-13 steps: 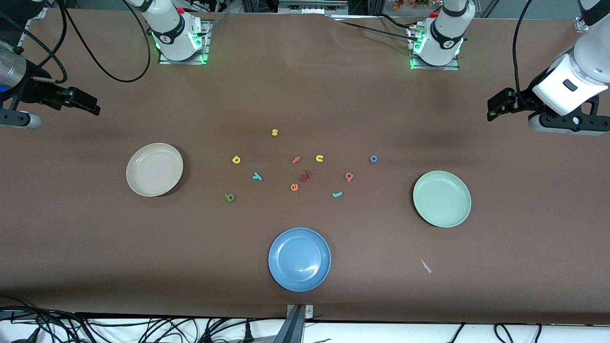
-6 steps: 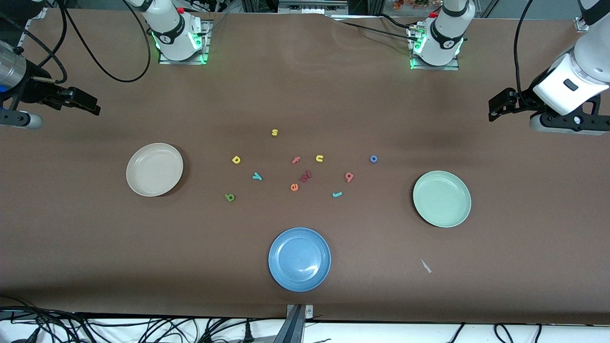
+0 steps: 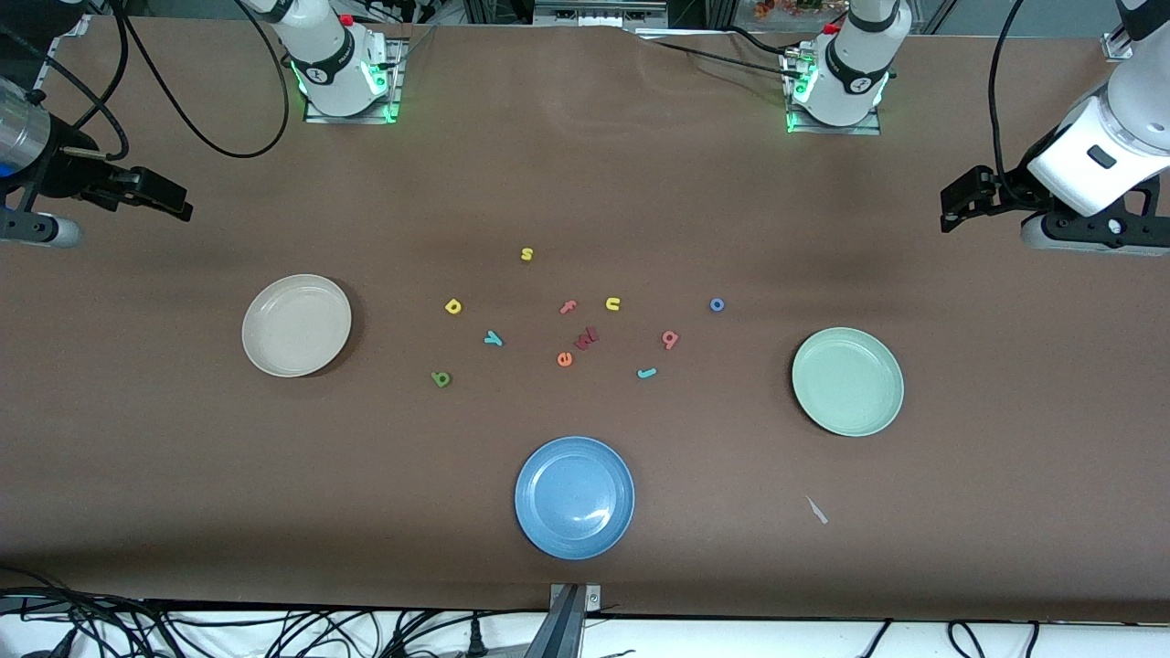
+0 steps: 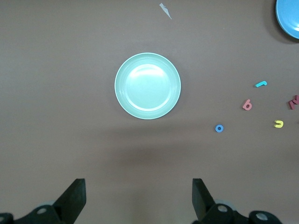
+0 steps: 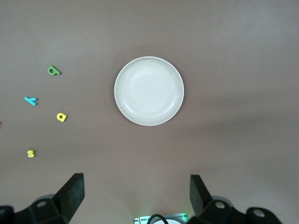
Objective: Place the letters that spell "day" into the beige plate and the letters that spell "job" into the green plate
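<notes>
I saw d (image 3: pixel 453 307), a (image 3: pixel 441 378), y (image 3: pixel 494 339), j (image 3: pixel 646 373), o (image 3: pixel 717 304), b (image 3: pixel 670 339) lying scattered between the empty beige plate (image 3: pixel 265 352) and green plate (image 3: pixel 823 402).

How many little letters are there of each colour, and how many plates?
Yellow letters: 3 (s, d, u)
Teal letters: 2
Green letters: 1
Blue letters: 1
Pink or red letters: 3
Orange letters: 1
Plates: 3
Total: 14

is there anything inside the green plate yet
No. The green plate holds no letters; its whole bowl shows bare in the front view and in the left wrist view. What lies beneath it is covered. The blue o lies on the table, apart from it.
</notes>
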{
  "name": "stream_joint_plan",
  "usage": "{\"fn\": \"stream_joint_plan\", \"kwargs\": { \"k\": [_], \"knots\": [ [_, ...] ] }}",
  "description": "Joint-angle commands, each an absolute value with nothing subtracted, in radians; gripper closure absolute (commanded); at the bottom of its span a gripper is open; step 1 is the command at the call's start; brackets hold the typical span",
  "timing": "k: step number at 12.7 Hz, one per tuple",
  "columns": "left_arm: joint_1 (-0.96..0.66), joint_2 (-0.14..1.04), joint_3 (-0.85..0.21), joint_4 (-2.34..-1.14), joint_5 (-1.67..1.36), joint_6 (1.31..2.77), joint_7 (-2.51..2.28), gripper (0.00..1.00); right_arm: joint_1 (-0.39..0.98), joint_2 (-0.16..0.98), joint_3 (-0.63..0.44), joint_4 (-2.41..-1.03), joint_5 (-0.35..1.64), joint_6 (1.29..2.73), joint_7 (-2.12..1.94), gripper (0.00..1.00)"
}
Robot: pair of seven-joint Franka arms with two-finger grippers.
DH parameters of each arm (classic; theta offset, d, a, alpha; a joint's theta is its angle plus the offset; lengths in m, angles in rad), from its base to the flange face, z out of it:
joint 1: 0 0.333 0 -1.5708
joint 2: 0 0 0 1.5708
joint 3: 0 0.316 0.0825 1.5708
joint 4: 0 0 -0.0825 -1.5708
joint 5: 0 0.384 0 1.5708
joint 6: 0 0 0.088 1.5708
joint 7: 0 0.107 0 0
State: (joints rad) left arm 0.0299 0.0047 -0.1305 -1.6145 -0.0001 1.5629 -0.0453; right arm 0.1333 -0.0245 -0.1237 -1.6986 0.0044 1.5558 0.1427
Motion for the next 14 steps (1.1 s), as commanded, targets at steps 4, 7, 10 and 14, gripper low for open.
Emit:
{"fn": "stream_joint_plan", "kwargs": {
  "k": [4, 7, 10, 14],
  "knots": [
    [0.029, 0.021, -0.133, -1.589, 0.025, 1.554, -0.021, 0.0, 0.143, -0.023, -0.129, -1.686, 0.006, 1.542, 0.153, 0.0],
    [0.029, 0.021, -0.133, -1.589, 0.025, 1.554, -0.021, 0.0, 0.143, -0.025, -0.129, -1.686, 0.006, 1.542, 0.153, 0.0],
    [0.028, 0.021, -0.133, -1.588, 0.025, 1.554, -0.021, 0.0, 0.146, -0.023, -0.129, -1.686, 0.006, 1.542, 0.173, 0.0],
    [0.028, 0.021, -0.133, -1.588, 0.025, 1.554, -0.021, 0.0, 0.149, -0.023, -0.127, -1.686, 0.006, 1.542, 0.175, 0.0]
  ]
}}
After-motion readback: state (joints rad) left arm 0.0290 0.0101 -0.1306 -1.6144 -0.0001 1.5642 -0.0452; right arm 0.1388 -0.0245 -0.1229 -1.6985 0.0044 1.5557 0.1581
